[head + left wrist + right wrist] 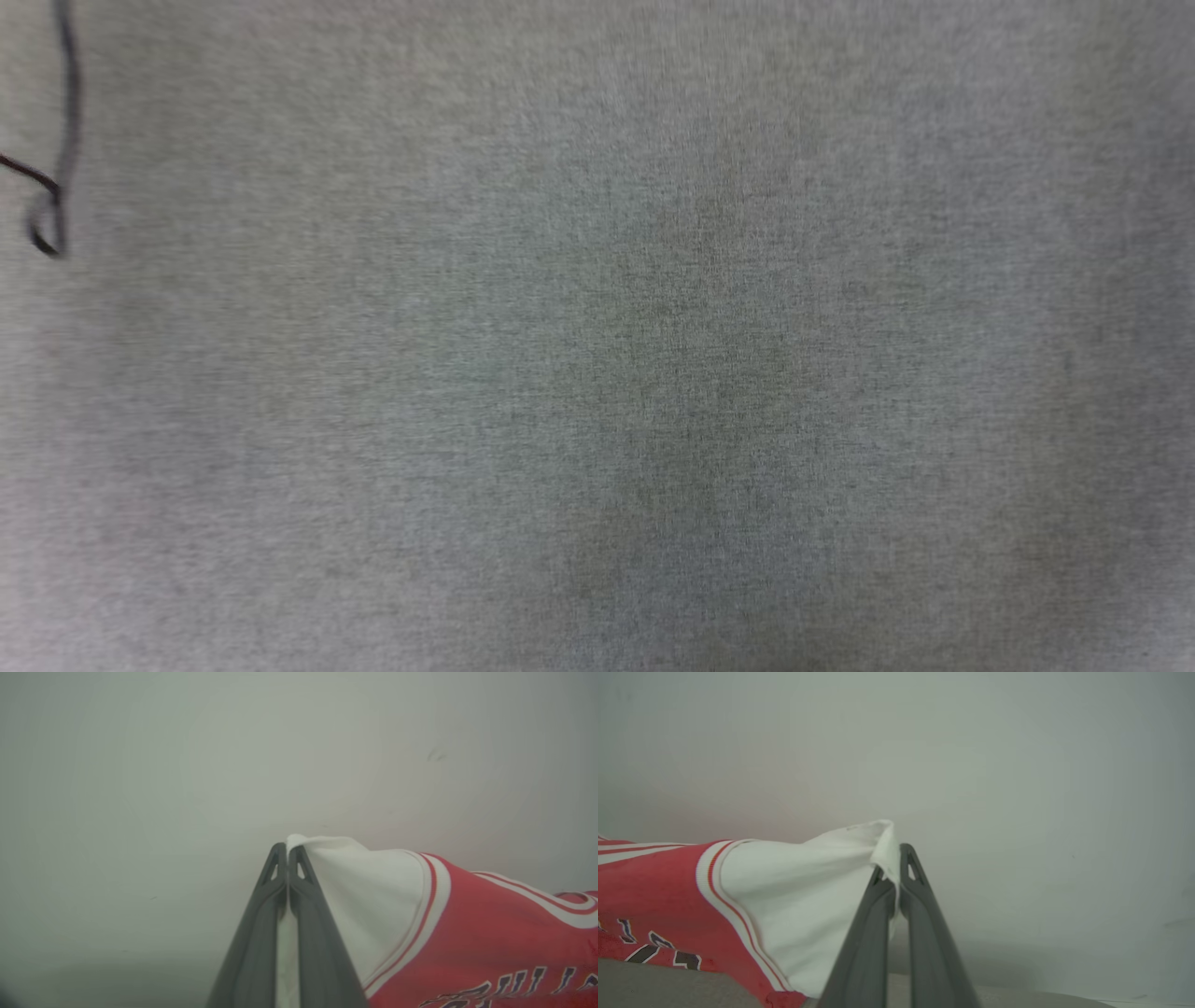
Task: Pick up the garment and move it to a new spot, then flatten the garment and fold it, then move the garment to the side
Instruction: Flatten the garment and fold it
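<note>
Left wrist view: our left gripper is pinched shut on one white sleeve of the red jersey-style shirt. Our right gripper clamps the other sleeve, so we judge the shirt held spread between them for laying flat.

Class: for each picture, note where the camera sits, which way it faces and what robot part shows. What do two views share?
Head view: on the head, facing down at grey cloth; dark cord at left.
Left wrist view: on that wrist, along the left claw, shut on the garment by a white sleeve.
Right wrist view: on that wrist, along the right claw, shut on a white sleeve.
Shared: both wrist views show the garment.
</note>
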Robot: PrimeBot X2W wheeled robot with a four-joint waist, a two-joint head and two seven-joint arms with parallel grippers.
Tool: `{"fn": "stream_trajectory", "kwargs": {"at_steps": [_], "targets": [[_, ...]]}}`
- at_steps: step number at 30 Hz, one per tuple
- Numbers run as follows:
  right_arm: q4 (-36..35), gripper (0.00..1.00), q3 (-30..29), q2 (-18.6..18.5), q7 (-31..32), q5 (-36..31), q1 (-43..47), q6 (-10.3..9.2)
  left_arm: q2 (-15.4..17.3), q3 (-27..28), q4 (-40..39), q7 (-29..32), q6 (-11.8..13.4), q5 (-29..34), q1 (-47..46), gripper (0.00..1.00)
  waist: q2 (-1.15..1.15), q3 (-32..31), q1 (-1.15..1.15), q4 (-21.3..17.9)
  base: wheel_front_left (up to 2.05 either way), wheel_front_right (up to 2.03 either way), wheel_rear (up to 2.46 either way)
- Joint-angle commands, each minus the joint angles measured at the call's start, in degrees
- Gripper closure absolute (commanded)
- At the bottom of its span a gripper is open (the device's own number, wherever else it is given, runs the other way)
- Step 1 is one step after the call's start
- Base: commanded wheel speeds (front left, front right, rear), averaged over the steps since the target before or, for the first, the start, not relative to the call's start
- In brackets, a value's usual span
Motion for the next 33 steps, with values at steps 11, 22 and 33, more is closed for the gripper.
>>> {"fn": "stream_trajectory", "kwargs": {"at_steps": [11,22,33], "targets": [[-2.5,1.0,3.0,-2.7,2.2,10.2,26.0,-0.07,-4.5,-3.2,4.8,-3.7,-2.7,-2.5,22.9,1.0,0.0,-18.2,-0.01,2.6,0.0,0.0,0.0],[-16.1,1.0,-2.4,-3.1,6.0,15.8,54.9,-0.09,-3.6,-2.4,0.6,-4.7,-1.3,-6.2,47.7,1.0,0.0,-30.8,-0.01,3.6,0.0,0.0,0.0],[-32.6,1.0,-8.9,2.8,15.2,15.6,81.9,-0.09,-1.2,-1.3,-14.3,-1.5,7.0,-9.4,72.4,1.0,0.0,-37.3,-0.01,3.2,0.0,0.0,0.0]]}}
